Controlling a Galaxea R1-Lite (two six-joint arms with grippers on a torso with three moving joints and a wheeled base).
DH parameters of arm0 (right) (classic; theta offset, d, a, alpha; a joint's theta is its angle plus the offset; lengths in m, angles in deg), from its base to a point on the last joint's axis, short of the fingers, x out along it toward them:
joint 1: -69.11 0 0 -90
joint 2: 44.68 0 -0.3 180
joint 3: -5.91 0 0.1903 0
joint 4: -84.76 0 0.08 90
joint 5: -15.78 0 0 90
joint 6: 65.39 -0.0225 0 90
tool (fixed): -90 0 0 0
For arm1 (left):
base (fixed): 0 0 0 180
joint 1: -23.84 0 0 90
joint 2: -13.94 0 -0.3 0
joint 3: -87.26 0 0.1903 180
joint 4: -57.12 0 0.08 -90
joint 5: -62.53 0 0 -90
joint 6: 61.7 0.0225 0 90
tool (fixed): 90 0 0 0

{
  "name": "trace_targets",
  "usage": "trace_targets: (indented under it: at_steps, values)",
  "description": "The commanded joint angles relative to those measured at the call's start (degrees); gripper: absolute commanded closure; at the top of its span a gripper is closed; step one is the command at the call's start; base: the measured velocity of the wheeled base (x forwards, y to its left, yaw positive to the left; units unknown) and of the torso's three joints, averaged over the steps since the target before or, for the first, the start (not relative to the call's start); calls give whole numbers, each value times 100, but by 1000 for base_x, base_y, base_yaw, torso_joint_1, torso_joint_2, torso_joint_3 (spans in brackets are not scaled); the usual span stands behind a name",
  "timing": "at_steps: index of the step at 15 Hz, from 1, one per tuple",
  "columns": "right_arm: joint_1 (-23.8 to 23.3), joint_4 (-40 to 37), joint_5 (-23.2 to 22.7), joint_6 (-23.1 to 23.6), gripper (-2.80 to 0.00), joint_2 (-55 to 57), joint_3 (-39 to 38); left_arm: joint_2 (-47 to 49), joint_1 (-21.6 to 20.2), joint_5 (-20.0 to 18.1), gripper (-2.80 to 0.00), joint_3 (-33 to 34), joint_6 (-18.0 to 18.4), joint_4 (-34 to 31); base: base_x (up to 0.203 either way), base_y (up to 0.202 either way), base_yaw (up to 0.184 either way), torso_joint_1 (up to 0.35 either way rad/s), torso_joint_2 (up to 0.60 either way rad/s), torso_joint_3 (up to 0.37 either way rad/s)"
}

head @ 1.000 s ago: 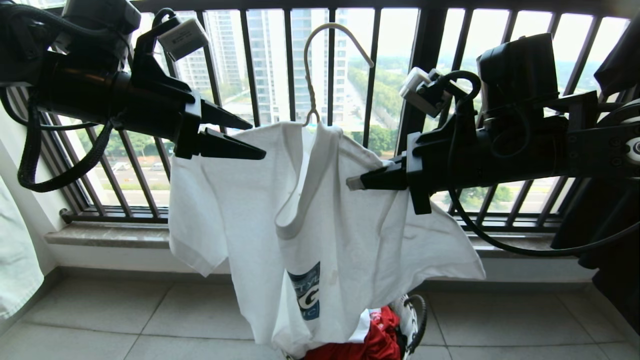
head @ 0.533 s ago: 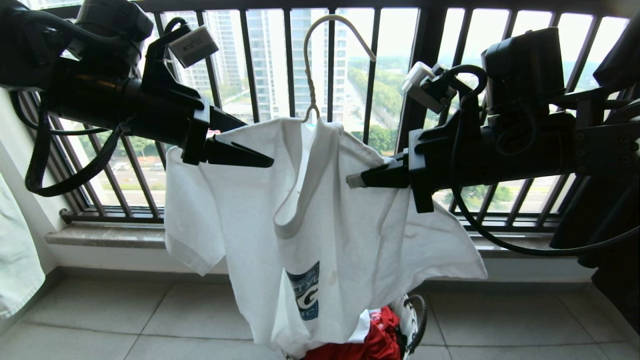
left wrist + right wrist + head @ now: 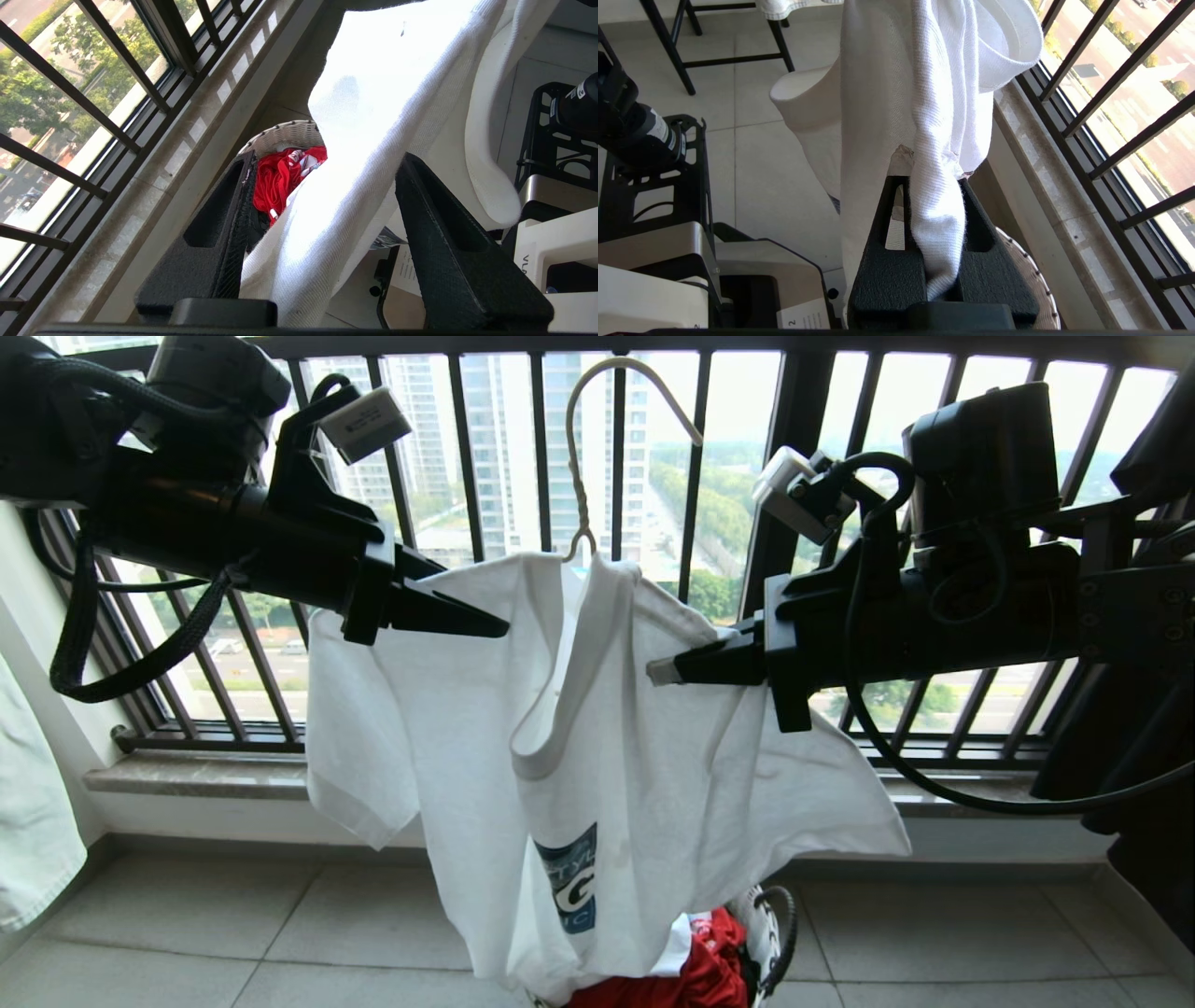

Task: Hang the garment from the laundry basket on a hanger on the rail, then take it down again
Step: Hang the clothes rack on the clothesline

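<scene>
The garment [image 3: 597, 747], a white T-shirt with a blue logo, hangs in mid-air on the hanger [image 3: 571, 448], whose pale wire hook sticks up free in front of the window bars. My right gripper [image 3: 653, 674] is shut on the shirt's right shoulder [image 3: 934, 205]. My left gripper [image 3: 499, 630] sits at the left shoulder, jaws apart, with a fold of the shirt [image 3: 327, 210] between its fingers [image 3: 224, 233]. The laundry basket [image 3: 770, 933] stands on the floor below the shirt, mostly hidden by it. The rail is out of view.
The black barred window railing [image 3: 541, 457] and stone sill [image 3: 196, 775] lie just behind the shirt. A red cloth [image 3: 695, 971] fills the basket. A pale garment [image 3: 28, 821] hangs at the far left. My base [image 3: 654, 186] and black furniture legs [image 3: 738, 56] stand behind.
My left gripper has slid onto the shirt's left shoulder and its jaws have narrowed. Shirt and hanger have risen slightly. The right gripper keeps its hold.
</scene>
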Motion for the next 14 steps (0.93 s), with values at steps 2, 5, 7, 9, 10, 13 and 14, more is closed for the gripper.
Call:
trace_targets:
  at_steps: [2,5,7,9,10,13,14]
  values:
    - [4,8,-21,11,0,25,-2,5,25,-21,0,3,20,-21,0,0,0,0,0,0]
    - [-21,17,-14,11,0,34,-3,-6,42,-16,0,3,29,-21,0,0,0,0,0,0]
    - [-40,34,-12,11,0,43,6,-1,77,-12,0,-6,29,-21,0,0,0,0,0,0]
    - [-75,52,-12,19,0,86,7,-10,77,5,0,-6,29,-21,0,0,0,0,0,0]
    - [-86,52,-5,19,0,95,7,-16,77,5,0,-3,38,-21,0,0,0,0,0,0]
    - [-128,148,-4,20,0,130,7,-44,77,31,0,-14,47,-12,0,0,0,0,0,0]
    - [-137,159,-10,20,0,130,7,-80,77,32,0,-15,47,-12,0,0,0,0,0,0]
